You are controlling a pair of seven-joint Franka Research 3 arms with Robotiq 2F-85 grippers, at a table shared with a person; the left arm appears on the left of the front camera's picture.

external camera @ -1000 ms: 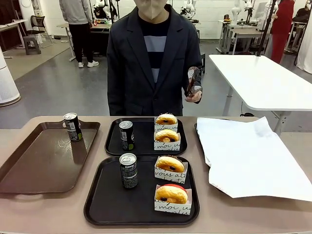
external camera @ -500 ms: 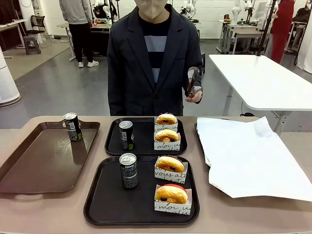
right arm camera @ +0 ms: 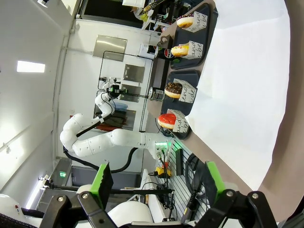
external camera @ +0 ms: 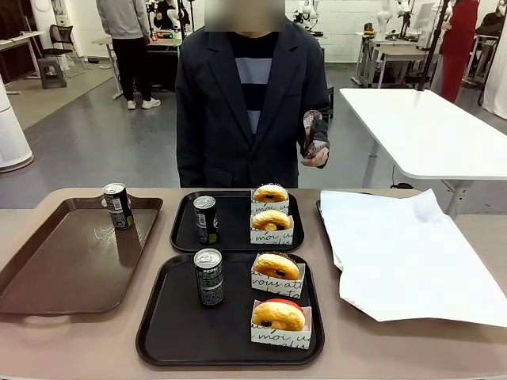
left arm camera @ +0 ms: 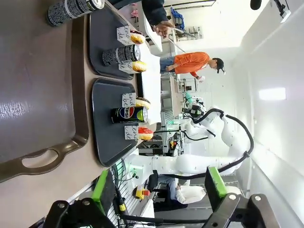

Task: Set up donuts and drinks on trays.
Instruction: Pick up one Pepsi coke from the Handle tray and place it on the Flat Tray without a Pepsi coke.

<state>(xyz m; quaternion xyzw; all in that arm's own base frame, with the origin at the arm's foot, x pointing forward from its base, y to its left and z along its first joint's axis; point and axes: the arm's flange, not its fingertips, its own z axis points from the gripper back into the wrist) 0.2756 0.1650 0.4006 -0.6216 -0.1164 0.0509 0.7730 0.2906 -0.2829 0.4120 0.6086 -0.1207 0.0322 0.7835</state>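
Two black trays lie mid-table. The far tray point(external camera: 236, 231) carries a drink can point(external camera: 206, 219) and two sleeved donuts point(external camera: 271, 221). On the near tray point(external camera: 181, 326) stand another can point(external camera: 209, 277), a chocolate-iced donut point(external camera: 277, 267) and a red-iced donut point(external camera: 278, 315). A third can point(external camera: 118, 206) stands on the brown tray point(external camera: 71, 261). My left gripper point(left arm camera: 159, 190) hangs open beyond the brown tray's point(left arm camera: 38, 95) near end, nothing between its fingers. My right gripper point(right arm camera: 156, 178) is open too, off the table's right side, looking across the white paper point(right arm camera: 237, 85) at the donuts point(right arm camera: 173, 89).
A person stands at the far edge holding tongs point(external camera: 310, 133) at chest height. A large white paper sheet point(external camera: 404, 253) covers the right side of the table. Another white table point(external camera: 428, 127) stands behind at the right.
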